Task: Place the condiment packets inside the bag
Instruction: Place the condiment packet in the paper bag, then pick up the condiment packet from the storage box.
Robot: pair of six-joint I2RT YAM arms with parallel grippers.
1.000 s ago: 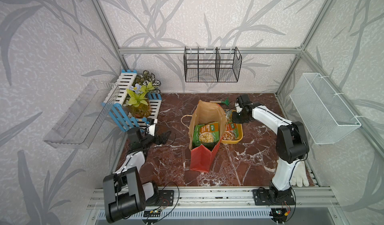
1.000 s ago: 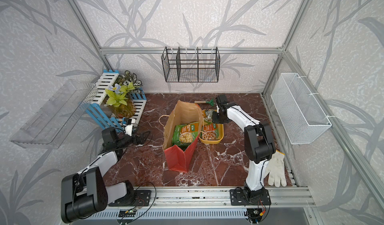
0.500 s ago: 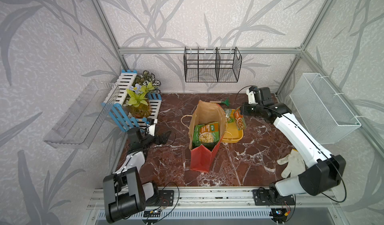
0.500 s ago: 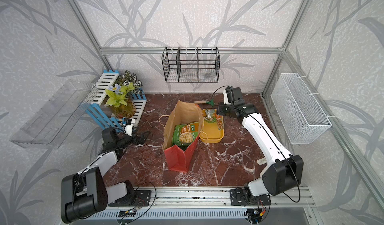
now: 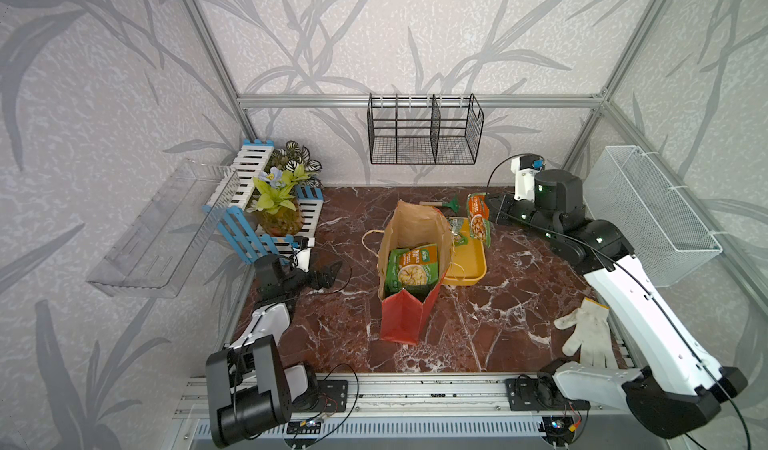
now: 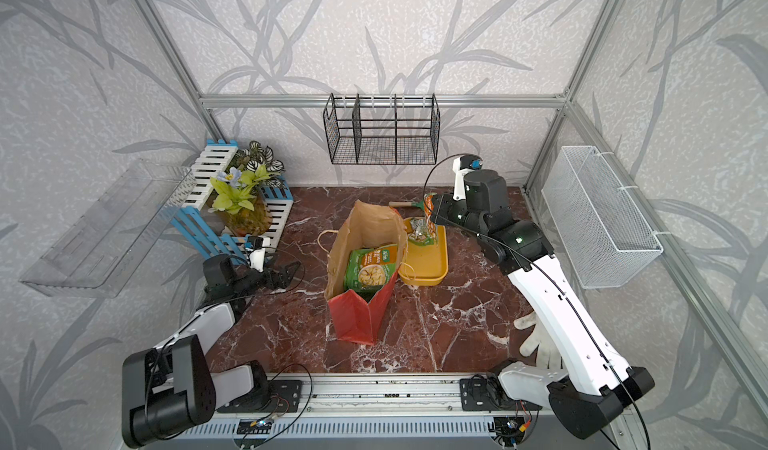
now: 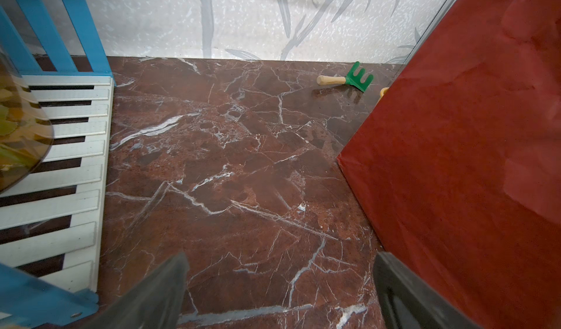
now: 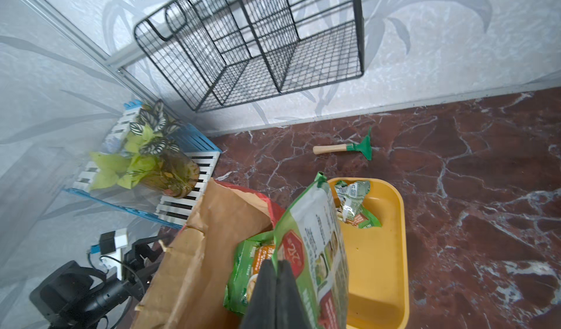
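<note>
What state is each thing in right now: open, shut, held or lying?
bag: upright, top open
green packet: inside the bag
orange packet: held in the air
crumpled packet: lying in the yellow tub
right gripper: shut on orange packet
left gripper: open, empty

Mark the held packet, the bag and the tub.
held packet point(image 5: 478, 219): a top view, printed front.
bag point(image 5: 403, 319): a top view, red outer side.
tub point(image 5: 467, 261): a top view, yellow floor.

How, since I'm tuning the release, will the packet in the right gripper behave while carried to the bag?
Probably floppy: the packet, pinched at one edge by the right gripper, curves along its length. Likely light, since that edge pinch alone carries it. Its glossy film might slip, so a swing could shift it.
</note>
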